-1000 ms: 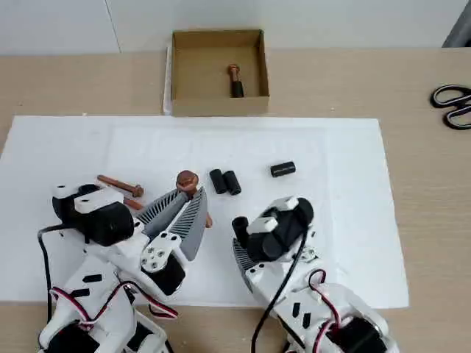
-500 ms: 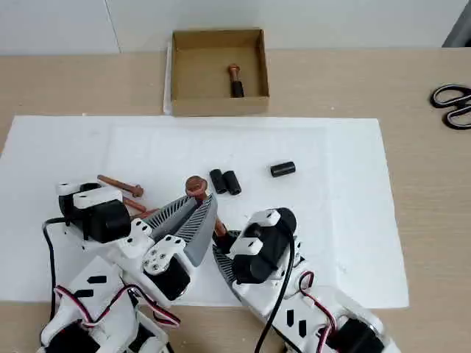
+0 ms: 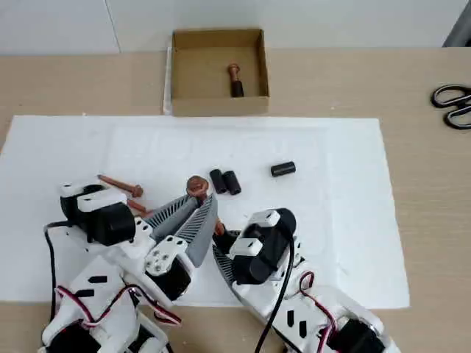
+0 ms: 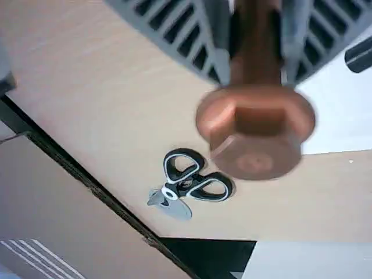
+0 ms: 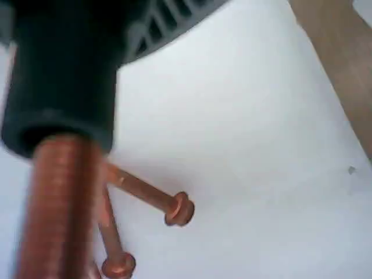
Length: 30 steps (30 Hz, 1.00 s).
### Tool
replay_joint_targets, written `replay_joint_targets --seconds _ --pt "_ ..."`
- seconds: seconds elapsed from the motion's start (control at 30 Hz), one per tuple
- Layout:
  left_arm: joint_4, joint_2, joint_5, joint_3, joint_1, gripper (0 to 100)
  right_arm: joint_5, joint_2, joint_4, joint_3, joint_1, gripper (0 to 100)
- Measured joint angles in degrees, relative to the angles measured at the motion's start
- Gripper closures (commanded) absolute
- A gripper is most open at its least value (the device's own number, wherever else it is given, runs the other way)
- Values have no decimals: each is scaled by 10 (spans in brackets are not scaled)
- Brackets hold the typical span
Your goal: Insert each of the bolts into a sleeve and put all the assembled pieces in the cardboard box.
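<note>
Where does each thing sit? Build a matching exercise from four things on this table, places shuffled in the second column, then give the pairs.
1. scissors
2. raised bolt
3. lone sleeve
4. assembled piece

A. inside the cardboard box
B. lying on the white sheet
C. on the bare table
D. clamped in the left end effector

Pairs: 1-C, 2-D, 3-B, 4-A

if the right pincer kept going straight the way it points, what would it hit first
The bolt in the left pincer: its threaded end sits at the mouth of the sleeve that the right pincer holds. How far in is unclear.
</note>
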Motion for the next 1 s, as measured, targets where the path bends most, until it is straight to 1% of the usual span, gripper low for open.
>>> replay_joint_targets --seconds 0.17,0.33,0.53,0.7,0.9,1.0 --pt "-49 3 -1 40 -25 994 0 0 0 0 0 995" --pt "-62 3 -1 56 -29 994 0 0 0 1 0 995" --pt "-57 3 -1 51 -29 994 1 0 0 1 0 995" --pt "-10 3 -8 12 -29 994 1 0 0 1 15 995" --pt "-7 3 -8 5 -28 994 1 0 0 1 18 995" --pt "-7 3 2 5 -13 994 1 0 0 1 18 995"
